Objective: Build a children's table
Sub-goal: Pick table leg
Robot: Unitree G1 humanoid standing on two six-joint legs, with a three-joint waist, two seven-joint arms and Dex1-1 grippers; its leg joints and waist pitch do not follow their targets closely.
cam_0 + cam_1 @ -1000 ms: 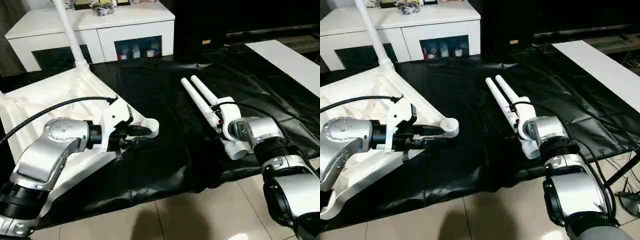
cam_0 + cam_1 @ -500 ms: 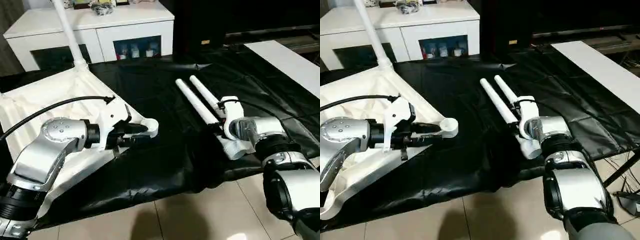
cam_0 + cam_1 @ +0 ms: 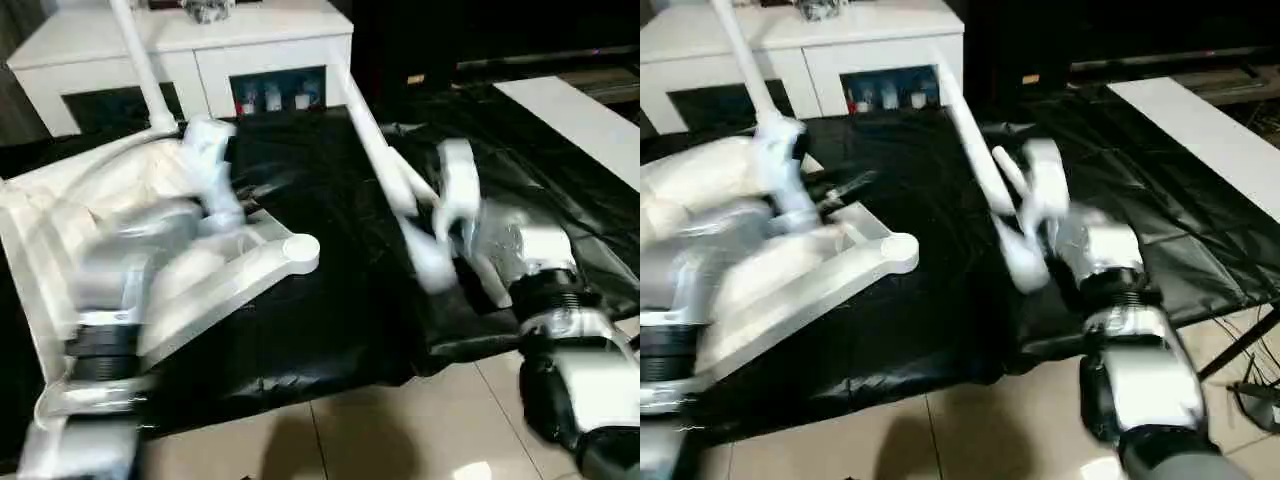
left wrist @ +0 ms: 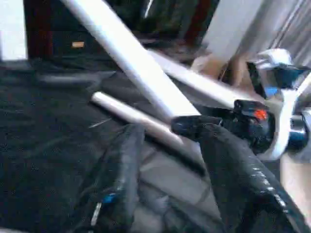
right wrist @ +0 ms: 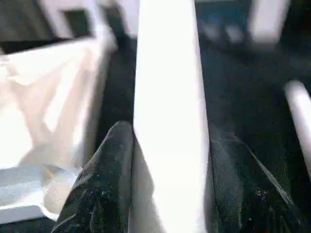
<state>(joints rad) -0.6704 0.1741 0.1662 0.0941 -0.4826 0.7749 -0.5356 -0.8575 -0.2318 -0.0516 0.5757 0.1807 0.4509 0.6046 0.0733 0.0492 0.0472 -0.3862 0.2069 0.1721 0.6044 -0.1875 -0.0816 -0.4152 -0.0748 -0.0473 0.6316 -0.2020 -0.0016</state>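
Because the near corner socket of the upturned tabletop on the black sheet waits unfilled, the right gripper clamps one white leg lifted toward it, while the left gripper hangs empty, fingers apart.

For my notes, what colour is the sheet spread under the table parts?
Black, glossy and creased sheet; clearest in the left eye view.

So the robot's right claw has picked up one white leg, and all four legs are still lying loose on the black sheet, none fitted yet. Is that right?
Not quite. The right gripper does hold a leg between its fingers, as the right wrist view shows. But one leg already stands upright in a far corner socket of the tabletop, as the left eye view shows. Another leg lies on the black sheet.
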